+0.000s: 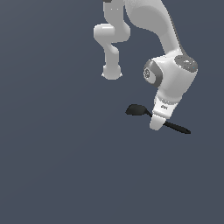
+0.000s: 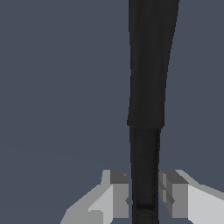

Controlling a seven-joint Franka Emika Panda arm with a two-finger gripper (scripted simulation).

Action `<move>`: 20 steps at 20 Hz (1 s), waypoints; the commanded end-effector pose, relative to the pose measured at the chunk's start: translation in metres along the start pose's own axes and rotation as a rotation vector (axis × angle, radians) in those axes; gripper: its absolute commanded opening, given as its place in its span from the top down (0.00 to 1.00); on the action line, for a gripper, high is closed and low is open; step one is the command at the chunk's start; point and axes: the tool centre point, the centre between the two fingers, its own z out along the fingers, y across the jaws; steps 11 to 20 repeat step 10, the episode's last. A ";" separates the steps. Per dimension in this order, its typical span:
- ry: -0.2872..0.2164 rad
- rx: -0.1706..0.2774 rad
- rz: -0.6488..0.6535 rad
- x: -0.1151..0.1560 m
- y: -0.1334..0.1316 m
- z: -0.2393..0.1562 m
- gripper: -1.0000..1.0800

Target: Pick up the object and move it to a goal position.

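We see our white claw (image 2: 144, 197) straddling the handle of the small black flat-bladed spatula (image 1: 138, 110) lying on the grey desk (image 1: 52, 153), fingers (image 2: 116, 194) slightly parted, not yet gripping. Next, we judge, comes closing and lifting.

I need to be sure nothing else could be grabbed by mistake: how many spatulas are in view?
1. The black spatula lies on the grey surface, its handle running between the fingers of the gripper. Neither view shows another; the arm hides some surface.
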 end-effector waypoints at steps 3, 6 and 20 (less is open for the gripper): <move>0.001 0.000 0.001 0.015 -0.020 -0.022 1.00; 0.001 0.000 0.002 0.020 -0.026 -0.029 1.00; 0.002 0.001 0.002 0.021 -0.025 -0.029 1.00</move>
